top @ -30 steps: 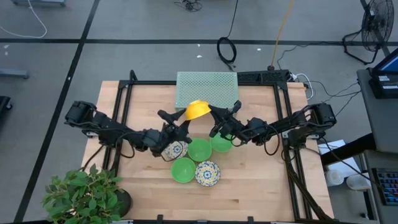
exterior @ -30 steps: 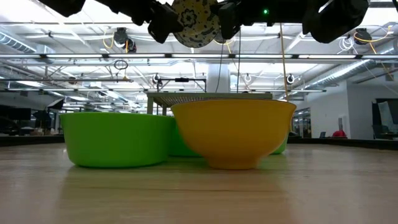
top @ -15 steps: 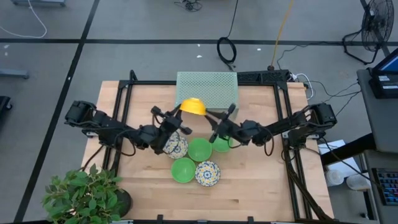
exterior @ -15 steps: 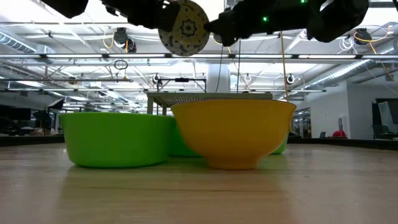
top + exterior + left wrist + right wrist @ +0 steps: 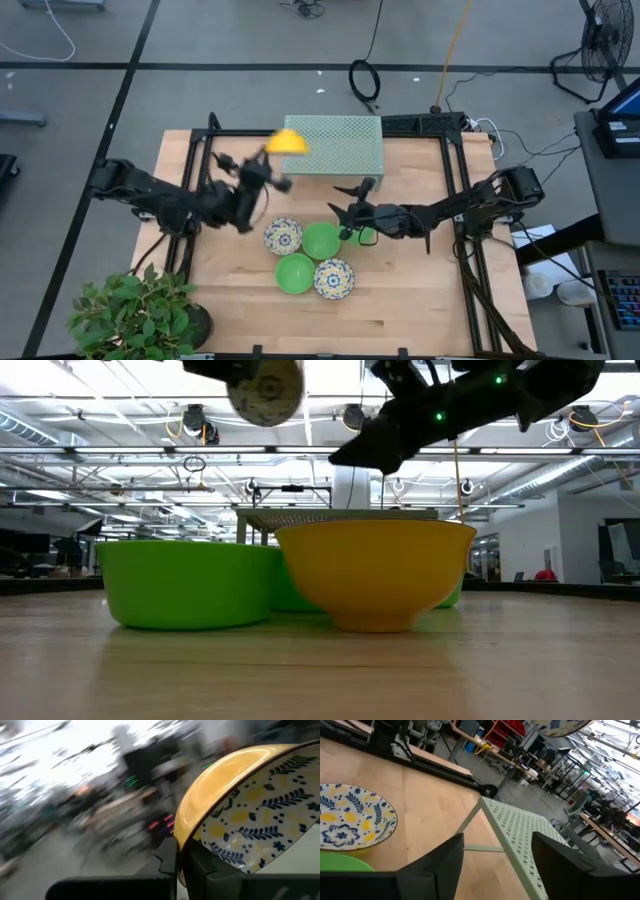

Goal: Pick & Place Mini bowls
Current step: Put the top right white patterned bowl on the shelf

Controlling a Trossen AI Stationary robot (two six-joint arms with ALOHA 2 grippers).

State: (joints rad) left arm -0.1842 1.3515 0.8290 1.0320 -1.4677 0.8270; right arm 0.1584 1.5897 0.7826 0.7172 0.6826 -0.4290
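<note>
Your left gripper (image 5: 268, 170) is clamped on the rim of a yellow bowl (image 5: 289, 141) with a floral inside, carried high at upper centre of the high view, over the near-left corner of the pale green mesh rack (image 5: 340, 140). Right gripper (image 5: 345, 212) sits centre-right well above the table, fingers spread wide, holding nothing, next to a green bowl (image 5: 322, 240).

Five more bowls are clustered at centre: a floral one (image 5: 283, 237), another floral one (image 5: 334, 279) and three green (image 5: 295, 273), one partly under the right arm.

Handling guess: bowls look light, rigid, glazed, so probably slippery and chippable. Pinch across the rim, one finger inside, one outside; set them down gently.
</note>
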